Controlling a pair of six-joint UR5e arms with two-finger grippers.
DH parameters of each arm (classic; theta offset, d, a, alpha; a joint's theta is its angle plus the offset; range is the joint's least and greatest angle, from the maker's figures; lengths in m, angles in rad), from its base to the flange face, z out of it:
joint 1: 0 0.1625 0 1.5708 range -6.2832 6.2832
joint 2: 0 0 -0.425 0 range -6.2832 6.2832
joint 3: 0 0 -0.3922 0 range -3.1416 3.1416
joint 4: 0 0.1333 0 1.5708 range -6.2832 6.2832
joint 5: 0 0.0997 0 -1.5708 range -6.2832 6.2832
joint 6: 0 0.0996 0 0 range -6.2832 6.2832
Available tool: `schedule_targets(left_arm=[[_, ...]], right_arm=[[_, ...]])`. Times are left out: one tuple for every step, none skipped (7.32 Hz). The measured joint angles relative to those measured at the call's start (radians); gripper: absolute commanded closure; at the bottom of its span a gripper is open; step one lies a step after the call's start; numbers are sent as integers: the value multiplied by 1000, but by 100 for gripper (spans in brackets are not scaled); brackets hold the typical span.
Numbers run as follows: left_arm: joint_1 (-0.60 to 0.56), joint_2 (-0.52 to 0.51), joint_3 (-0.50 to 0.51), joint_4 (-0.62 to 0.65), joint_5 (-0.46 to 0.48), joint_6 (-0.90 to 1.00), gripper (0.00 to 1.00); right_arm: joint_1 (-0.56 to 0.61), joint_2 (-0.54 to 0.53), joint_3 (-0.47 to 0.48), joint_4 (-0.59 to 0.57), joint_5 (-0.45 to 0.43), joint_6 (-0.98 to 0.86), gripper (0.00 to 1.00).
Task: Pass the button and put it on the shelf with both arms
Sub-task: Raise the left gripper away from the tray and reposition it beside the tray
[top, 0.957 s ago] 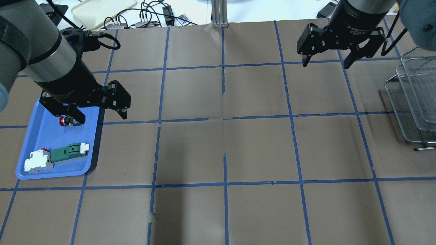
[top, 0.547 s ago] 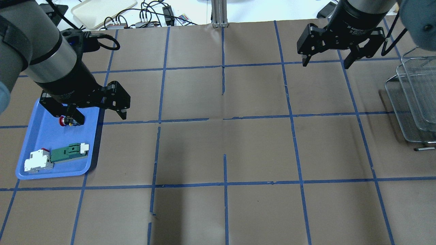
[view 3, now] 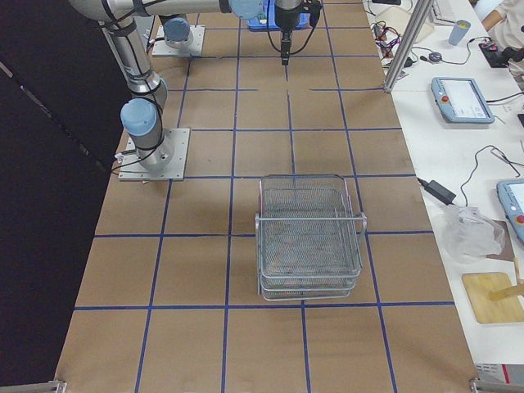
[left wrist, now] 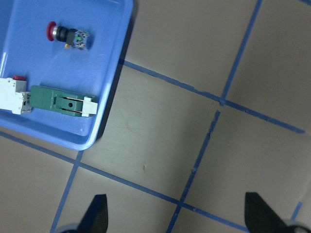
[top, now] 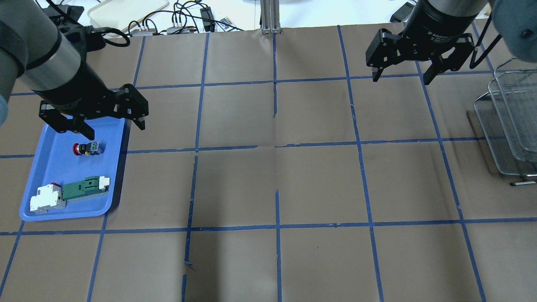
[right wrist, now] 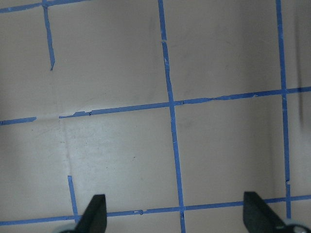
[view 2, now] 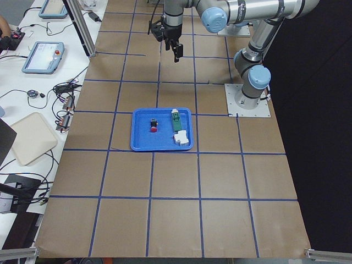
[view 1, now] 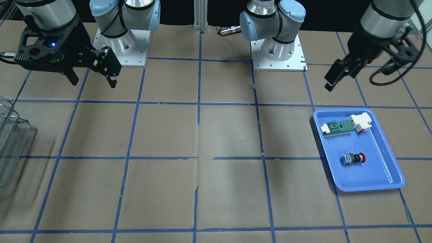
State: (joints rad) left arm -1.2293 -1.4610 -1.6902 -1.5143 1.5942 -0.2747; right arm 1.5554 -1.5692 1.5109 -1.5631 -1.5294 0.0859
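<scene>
The button (top: pixel 88 148), with a red cap, black body and blue-white rear block, lies on its side in the blue tray (top: pixel 116 176); it also shows in the front view (view 1: pixel 352 158) and the left wrist view (left wrist: pixel 66 35). My left gripper (top: pixel 116 131) is open and empty, hovering high above the table to the right of the tray and not touching the button. My right gripper (top: pixel 401 79) is open and empty above the far right of the table. The wire-mesh shelf (top: pixel 512 126) stands at the right edge, also seen in the right side view (view 3: pixel 309 237).
A flat green-and-white component (top: pixel 85 188) and a white block (top: pixel 47 199) lie at the tray's near end. Brown paper with a blue tape grid covers the table (top: pixel 277 176). Cables and a beige tray (top: pixel 126 12) lie beyond the far edge.
My left gripper has drawn back from the button toward the table's far side and slightly left, still open; the button lies fully uncovered. The right arm has not moved.
</scene>
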Motion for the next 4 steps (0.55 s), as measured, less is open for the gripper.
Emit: schedule_targets(left_arm=[[93,-20,2,60,-1,-62,0],[168,-42,-5,110,-1,-134,0],[220,-71,-12,142,-3,-184,0],[256,-114,-9,171,-28,-215,0]], right_arm=[[0,0,0,0,0,0,0],[0,0,0,0,0,0,0],[0,0,0,0,0,0,0],[0,0,0,1,0,0,0]])
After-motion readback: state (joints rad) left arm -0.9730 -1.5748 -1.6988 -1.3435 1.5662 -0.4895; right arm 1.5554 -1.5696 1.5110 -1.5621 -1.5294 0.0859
